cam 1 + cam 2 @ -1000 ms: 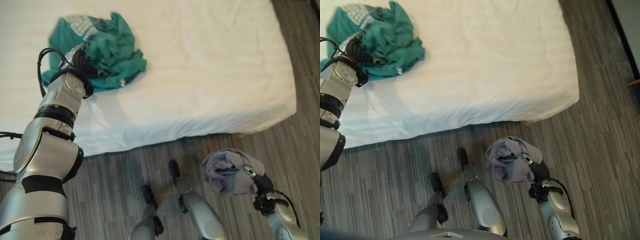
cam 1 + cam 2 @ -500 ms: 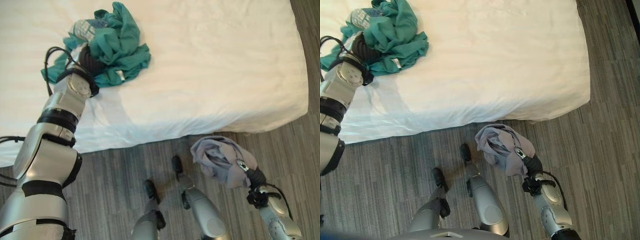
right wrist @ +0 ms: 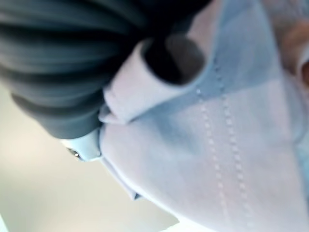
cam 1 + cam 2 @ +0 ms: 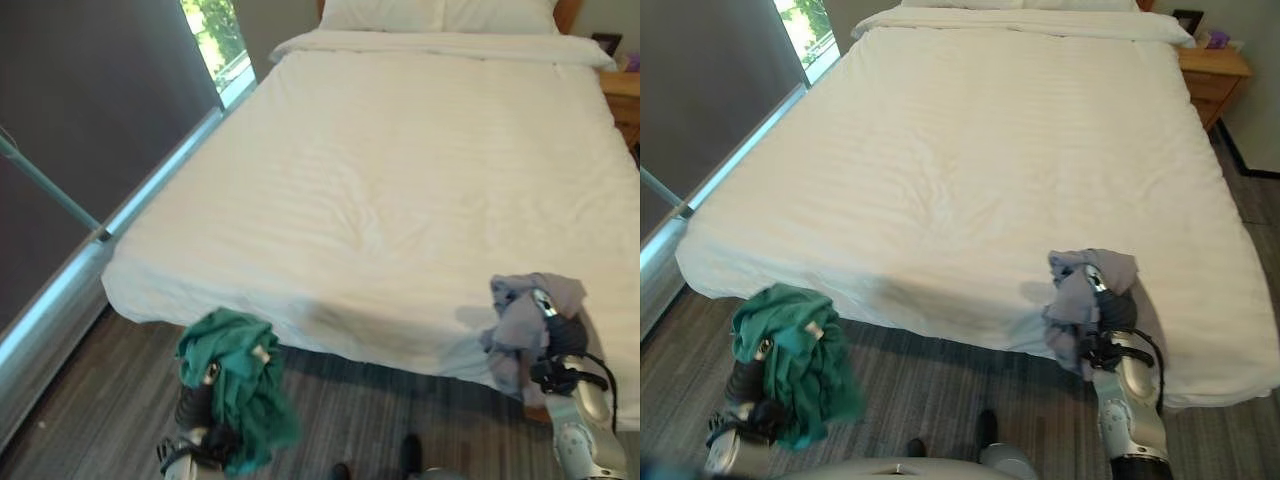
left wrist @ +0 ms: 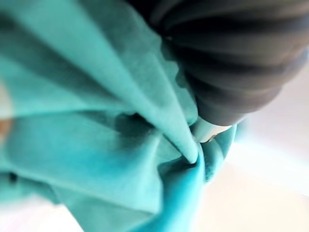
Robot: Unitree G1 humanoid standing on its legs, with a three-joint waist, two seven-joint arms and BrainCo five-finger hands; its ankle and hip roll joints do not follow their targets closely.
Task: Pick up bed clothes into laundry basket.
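A wide bed [image 4: 400,190] with a white cover is seen stretching from the near foreground to the far end of the room, where white pillows [image 4: 440,14] lie against the headboard. A wooden nightstand [image 4: 1212,72] stands at the far right of the bed, and a window [image 4: 222,40] with a dark blind is seen along the left wall. The floor [image 4: 930,395] near the foot of the bed is of grey wood-look boards.

A teal garment [image 4: 240,385] is held up at the near left, off the bed and over the floor, bunched and hanging down in folds. The left hand [image 4: 195,405] is seen just under and within the bunch, its dark ribbed cover wrapped by the cloth; in the left wrist view the teal fabric [image 5: 96,125] is drawn tight into a fold against the dark cover, so the cloth is taken as gripped in that hand.

A pale grey-lilac garment [image 4: 1080,290] is held at the near right, above the near right edge of the bed. The right hand [image 4: 1110,310] is seen within it, its dark cover draped by the cloth, and in the right wrist view the grey fabric [image 3: 212,145] with its stitched seam is pulled across the cover, gripped by that hand.

The two garments are well apart, one at each near corner of the scene.
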